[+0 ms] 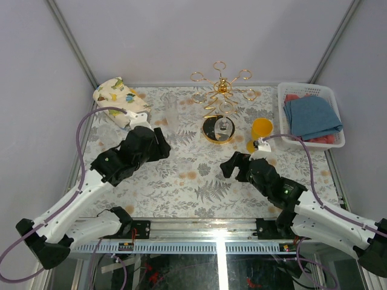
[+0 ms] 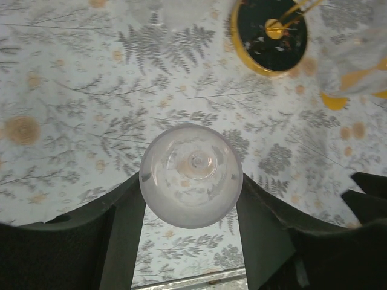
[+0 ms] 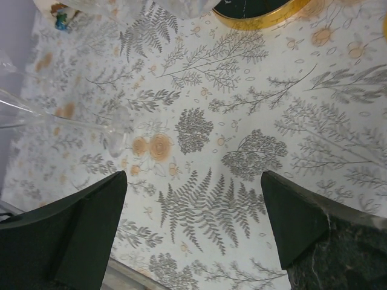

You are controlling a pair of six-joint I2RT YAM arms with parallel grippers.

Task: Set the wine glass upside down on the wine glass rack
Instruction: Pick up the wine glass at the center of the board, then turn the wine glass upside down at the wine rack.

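The clear wine glass (image 2: 191, 175) sits between my left gripper's (image 2: 192, 202) fingers, seen end-on with its bowl toward the camera. Both fingers touch its sides. In the top view the glass (image 1: 171, 115) sticks out beyond my left gripper (image 1: 162, 143), left of the rack. The gold wire wine glass rack (image 1: 221, 87) stands at the back centre on its round black gold-rimmed base (image 1: 211, 130). The base also shows in the left wrist view (image 2: 270, 36). My right gripper (image 1: 226, 165) is open and empty in front of the rack, over bare tablecloth (image 3: 193, 205).
An orange cup (image 1: 261, 133) stands right of the rack base. A white basket (image 1: 302, 90) with blue cloth is at the back right. A patterned cloth bundle (image 1: 116, 95) lies at the back left. What looks like another clear glass (image 1: 225, 109) hangs on the rack.
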